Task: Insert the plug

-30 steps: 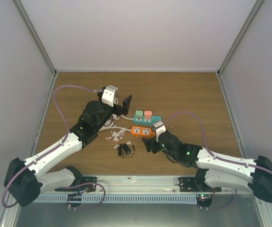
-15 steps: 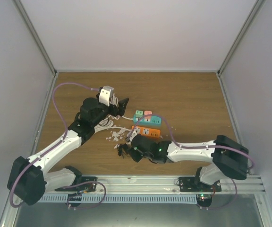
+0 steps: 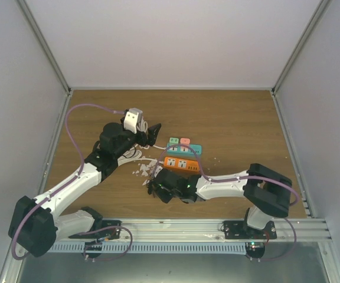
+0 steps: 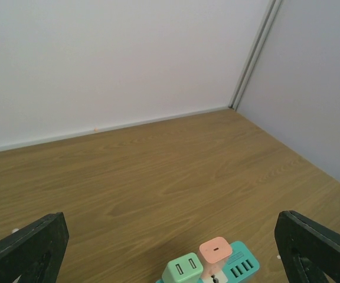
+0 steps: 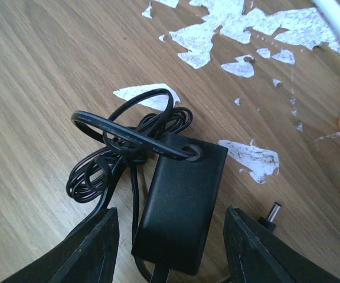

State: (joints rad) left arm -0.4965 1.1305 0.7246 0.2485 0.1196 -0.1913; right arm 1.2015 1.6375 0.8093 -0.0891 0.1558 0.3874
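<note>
A black plug adapter (image 5: 182, 197) lies flat on the wooden table with its coiled black cable (image 5: 108, 162) to its left. My right gripper (image 5: 171, 250) is open, low over the adapter, with one finger (image 5: 90, 250) on each side of its near end. In the top view my right gripper (image 3: 155, 187) covers most of the adapter. An orange power strip (image 3: 180, 163) and a teal power strip (image 3: 185, 148) lie just beyond. My left gripper (image 3: 152, 132) is open and empty, left of the teal strip (image 4: 241, 268).
A green adapter (image 4: 183, 271) and a pink adapter (image 4: 216, 252) sit in the teal strip. A barrel connector (image 5: 269, 212) lies right of the black adapter. White scuffed patches (image 3: 143, 168) and a white cable (image 5: 338, 17) lie near the strips.
My right arm has swung left from beside the orange strip and its gripper has come down over the black adapter. My left gripper has drawn back slightly.
</note>
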